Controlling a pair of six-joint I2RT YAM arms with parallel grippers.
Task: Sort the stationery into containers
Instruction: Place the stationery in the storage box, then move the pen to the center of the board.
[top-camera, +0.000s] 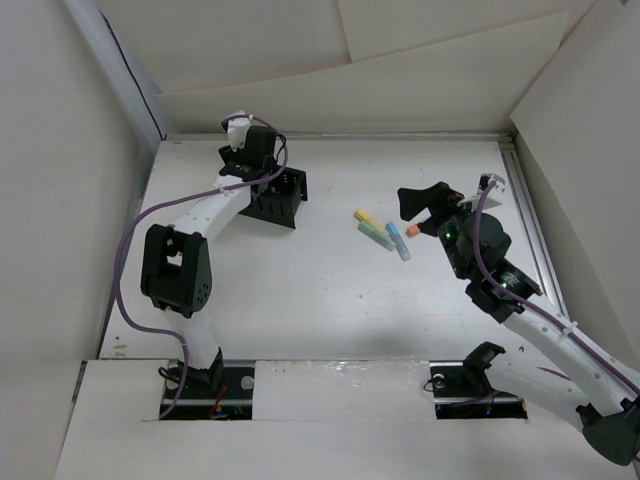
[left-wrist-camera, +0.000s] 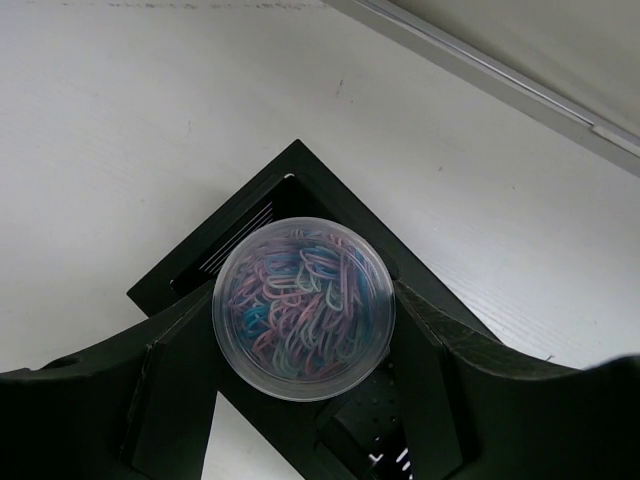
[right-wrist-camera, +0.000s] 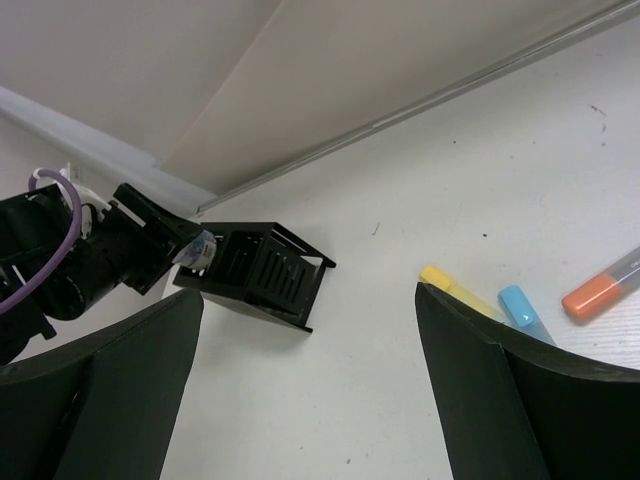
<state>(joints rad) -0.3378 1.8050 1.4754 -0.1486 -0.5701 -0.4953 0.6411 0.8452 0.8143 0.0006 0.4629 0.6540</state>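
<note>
A clear round jar (left-wrist-camera: 303, 305) full of coloured paper clips sits between the fingers of my left gripper (left-wrist-camera: 305, 335), which is shut on it. The jar hangs just above a corner of the black organizer box (left-wrist-camera: 262, 200). From above, the left gripper (top-camera: 258, 168) is over the organizer (top-camera: 283, 200) at the back left. My right gripper (top-camera: 425, 208) is open and holds nothing, right of the sticks: yellow (top-camera: 364, 216), pale green (top-camera: 376, 236), light blue (top-camera: 398, 241), orange (top-camera: 413, 229). In the right wrist view the gripper (right-wrist-camera: 310, 350) frames the organizer (right-wrist-camera: 265, 272) and yellow (right-wrist-camera: 447, 282), blue (right-wrist-camera: 520, 304) and orange (right-wrist-camera: 594, 293) sticks.
White walls close the table at the back, left and right. A metal rail (top-camera: 530, 220) runs along the right edge. The left arm's elbow (top-camera: 175, 270) stands over the left half of the table.
</note>
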